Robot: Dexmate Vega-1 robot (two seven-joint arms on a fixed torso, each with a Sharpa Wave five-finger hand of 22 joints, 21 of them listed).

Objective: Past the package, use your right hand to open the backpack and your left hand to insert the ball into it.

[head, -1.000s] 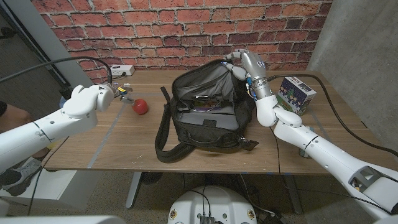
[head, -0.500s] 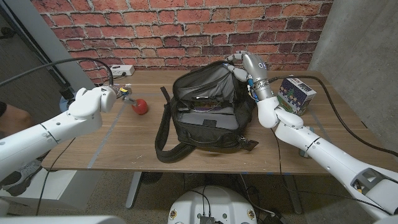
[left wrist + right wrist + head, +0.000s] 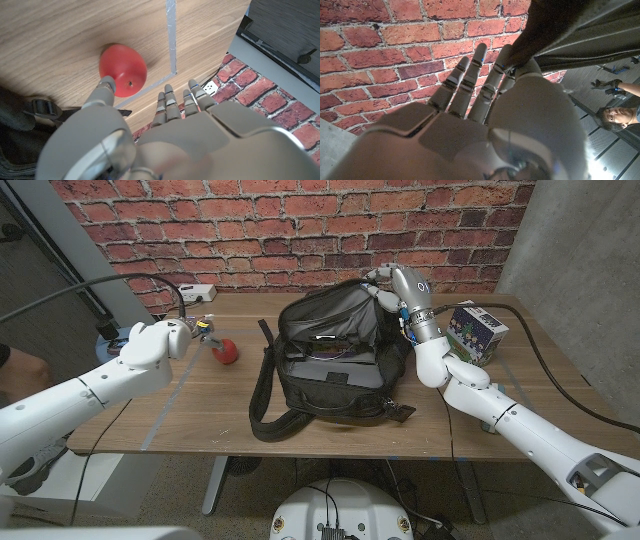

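Left hand: we hover it just left of the ball, fingers spread, holding nothing, ready to grasp.
Ball: red, on the table, left of the backpack.
Backpack: black, centre, mouth gaping.
Right hand: we pinch the backpack's far rim, keeping it open.
Package: far right.

Ball left of backpack, package right.

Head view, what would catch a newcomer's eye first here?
The black fabric backpack gaping open at the middle of the wooden table draws the eye first, its far rim gripped by the right hand. Next comes the small red ball to the backpack's left, with the left hand right beside it, and the colourful printed box near the table's right edge.
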